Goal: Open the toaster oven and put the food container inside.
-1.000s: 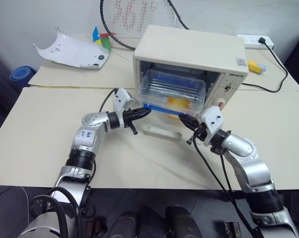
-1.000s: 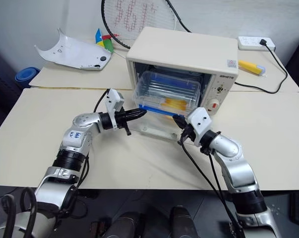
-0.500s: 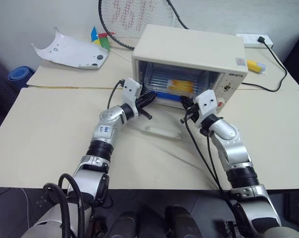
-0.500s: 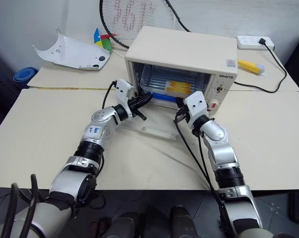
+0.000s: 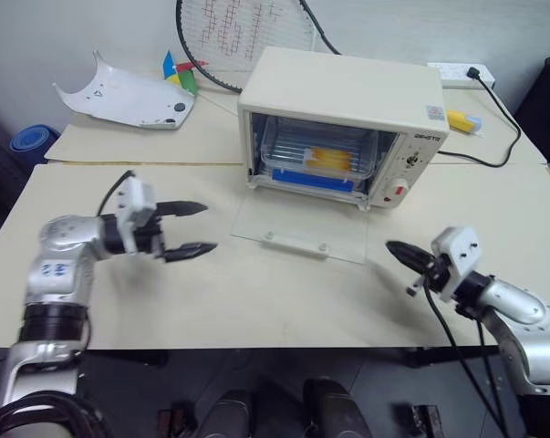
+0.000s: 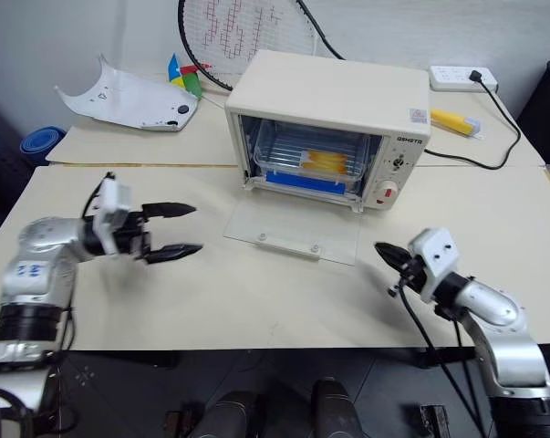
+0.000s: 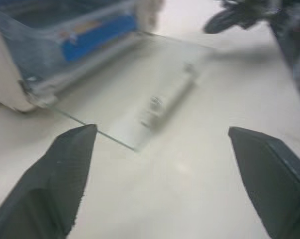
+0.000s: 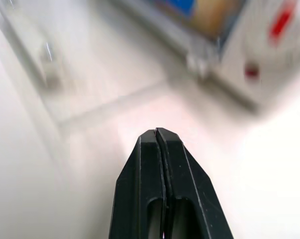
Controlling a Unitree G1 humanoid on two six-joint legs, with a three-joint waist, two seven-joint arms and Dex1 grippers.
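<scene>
The cream-white toaster oven (image 5: 343,100) stands at the back middle of the table, its glass door (image 5: 297,233) dropped flat onto the tabletop. The food container (image 5: 316,157), clear with a blue strip and yellow food, sits inside on the rack. My left gripper (image 5: 208,227) hovers open and holds nothing, left of the door and pointing toward it. My right gripper (image 5: 391,246) is shut and holds nothing, right of the door and below the control panel. In the left wrist view my fingers (image 7: 65,169) frame the door (image 7: 140,84). The right wrist view has the shut tips (image 8: 157,132) aimed at the oven's front corner.
A white curved plastic shell (image 5: 129,96) and coloured paper (image 5: 179,71) lie at the back left. A racket (image 5: 243,32) leans behind the oven. A power strip (image 5: 461,73) with a black cord (image 5: 493,146) and a yellow object (image 5: 461,119) are at the back right.
The container went from half out to fully inside the oven. Both grippers then drew back from the oven mouth, left one leftward, right one rightward and down. The left gripper opened.
</scene>
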